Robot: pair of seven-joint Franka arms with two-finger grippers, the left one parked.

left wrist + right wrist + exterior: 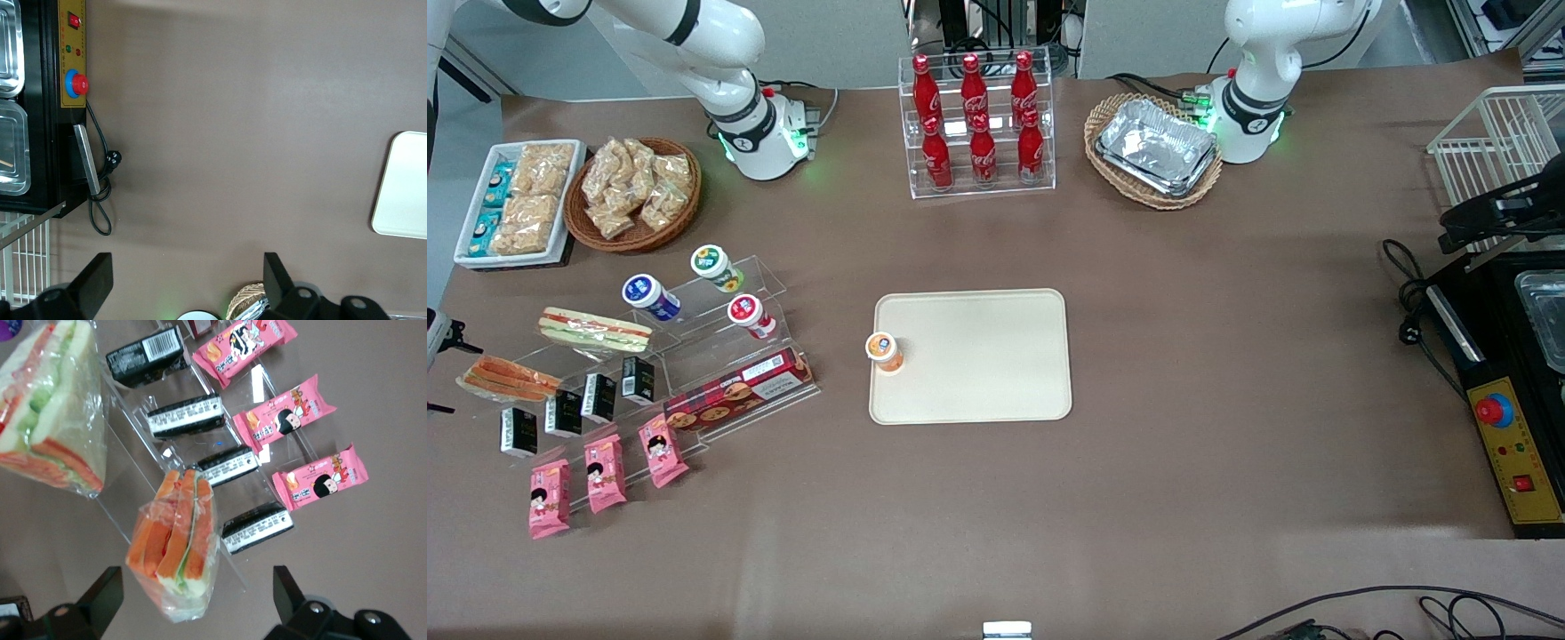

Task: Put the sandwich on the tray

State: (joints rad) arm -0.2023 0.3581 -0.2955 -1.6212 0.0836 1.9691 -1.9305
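1. Front view: the sandwich (505, 378) lies on the clear display stand (694, 356) toward the working arm's end of the table, well apart from the tray (971, 356), where an orange-capped cup (884, 349) stands.
2. Right wrist view: the gripper (193, 613) hovers over the sandwich (175, 543), jaws spread wide and empty. Risk: the slippery wrap could slide, or a finger could catch the green-filled sandwich (53, 407) just beside it.
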